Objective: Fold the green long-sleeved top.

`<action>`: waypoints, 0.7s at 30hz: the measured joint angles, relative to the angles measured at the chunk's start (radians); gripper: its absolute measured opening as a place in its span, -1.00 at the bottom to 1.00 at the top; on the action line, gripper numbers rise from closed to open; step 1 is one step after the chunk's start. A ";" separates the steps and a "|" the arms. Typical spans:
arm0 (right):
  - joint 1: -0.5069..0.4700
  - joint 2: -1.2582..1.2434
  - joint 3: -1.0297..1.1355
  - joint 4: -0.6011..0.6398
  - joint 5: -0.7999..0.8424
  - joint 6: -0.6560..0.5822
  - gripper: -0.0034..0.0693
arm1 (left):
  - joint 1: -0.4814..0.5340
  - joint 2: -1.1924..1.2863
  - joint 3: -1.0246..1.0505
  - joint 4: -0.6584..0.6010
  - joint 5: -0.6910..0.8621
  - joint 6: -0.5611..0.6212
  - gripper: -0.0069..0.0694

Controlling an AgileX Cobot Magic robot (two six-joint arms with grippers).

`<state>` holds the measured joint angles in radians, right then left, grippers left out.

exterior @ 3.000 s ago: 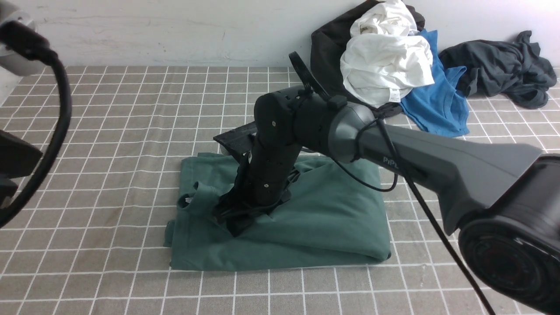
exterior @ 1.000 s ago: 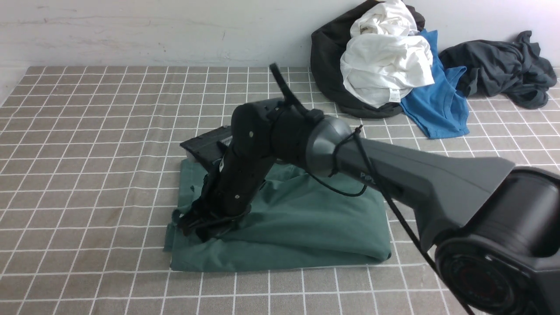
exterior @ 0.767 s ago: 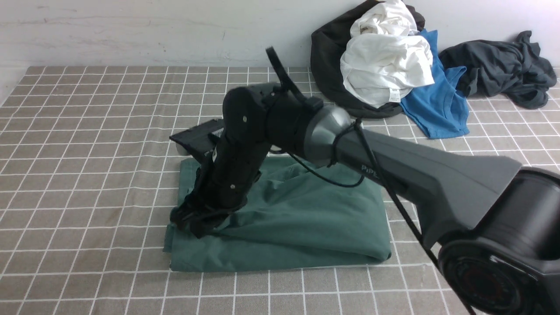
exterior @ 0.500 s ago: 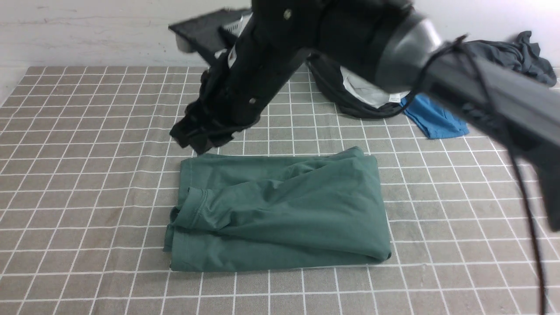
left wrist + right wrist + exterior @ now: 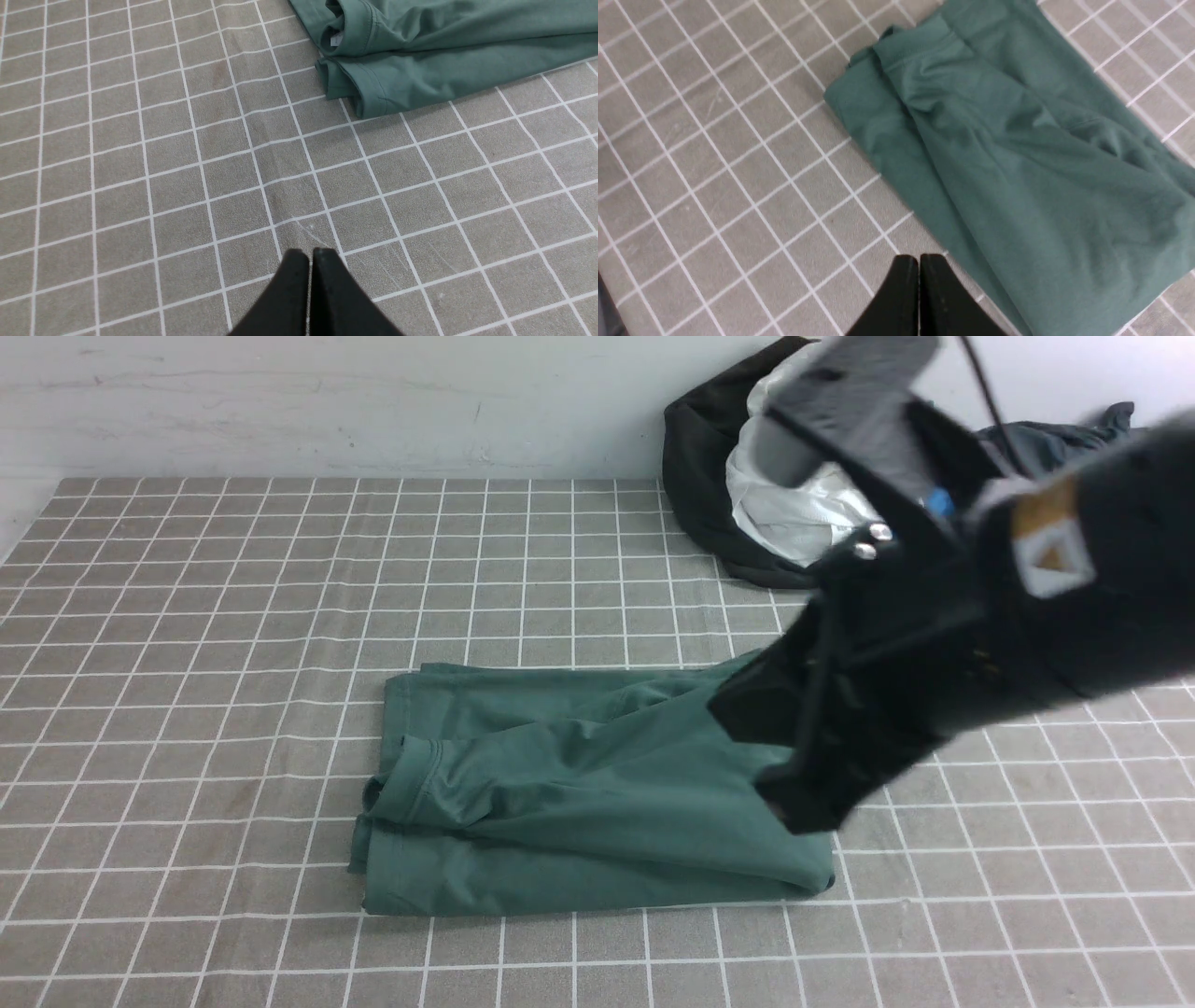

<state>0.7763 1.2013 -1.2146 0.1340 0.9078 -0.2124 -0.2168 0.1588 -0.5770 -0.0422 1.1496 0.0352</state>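
The green long-sleeved top [image 5: 579, 803] lies folded into a rough rectangle in the middle of the checked cloth, a cuffed sleeve end on its left side. My right gripper [image 5: 801, 807] hangs blurred above the top's right end, clear of the fabric. The right wrist view shows that gripper [image 5: 919, 259] shut and empty, over the cloth just beside the top [image 5: 1017, 154]. My left gripper [image 5: 310, 254] is shut and empty above bare cloth, well away from the top's corner [image 5: 444, 51]. The left arm is out of the front view.
A heap of other clothes lies at the back right against the wall: a black garment [image 5: 695, 457], a white one [image 5: 794, 513] and a dark grey one [image 5: 1074, 434], partly hidden by my right arm.
My right gripper left the top's left part, rose, swung across to the right and shut. The top stays flat and folded.
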 joint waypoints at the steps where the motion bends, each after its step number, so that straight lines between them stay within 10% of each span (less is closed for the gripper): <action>1: 0.000 -0.051 0.043 0.000 -0.037 0.005 -0.94 | 0.000 0.000 0.000 0.000 0.000 0.000 -0.84; 21: -0.001 -0.967 0.687 0.000 -0.529 0.049 -0.94 | 0.000 0.000 0.000 0.000 0.000 0.000 -0.84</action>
<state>0.7752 0.2342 -0.5273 0.1342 0.3785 -0.1632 -0.2168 0.1588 -0.5770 -0.0422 1.1496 0.0352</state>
